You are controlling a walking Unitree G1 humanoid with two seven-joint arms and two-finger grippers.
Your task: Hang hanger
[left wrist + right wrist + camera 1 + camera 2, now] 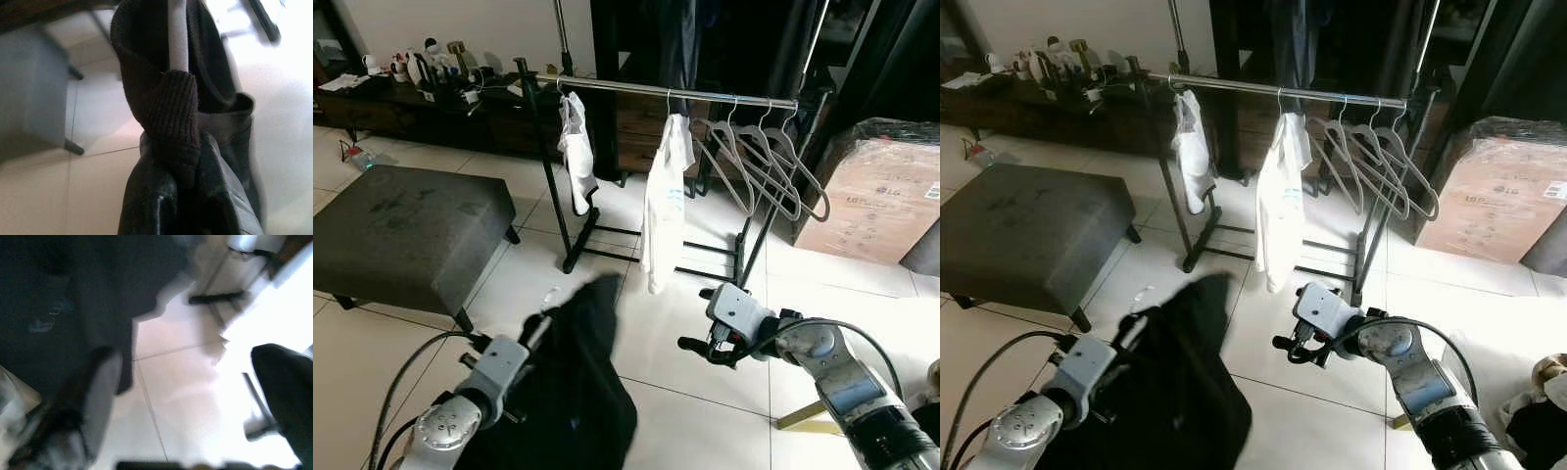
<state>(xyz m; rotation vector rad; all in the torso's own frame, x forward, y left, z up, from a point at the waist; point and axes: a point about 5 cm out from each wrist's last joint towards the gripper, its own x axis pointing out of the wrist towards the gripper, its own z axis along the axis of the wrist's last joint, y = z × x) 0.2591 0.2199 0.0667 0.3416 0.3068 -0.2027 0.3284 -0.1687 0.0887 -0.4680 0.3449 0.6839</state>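
Black cloth garment with a ribbed knit collar hangs on a pale hanger gripped by the left gripper, low before the rack. Right gripper hovers beside it, jaws spread wide, empty. Beyond, a chrome rail carries two white garments and bare grey hangers.

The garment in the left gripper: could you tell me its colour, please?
Black garment, held by the left gripper; clearest in the left eye view.
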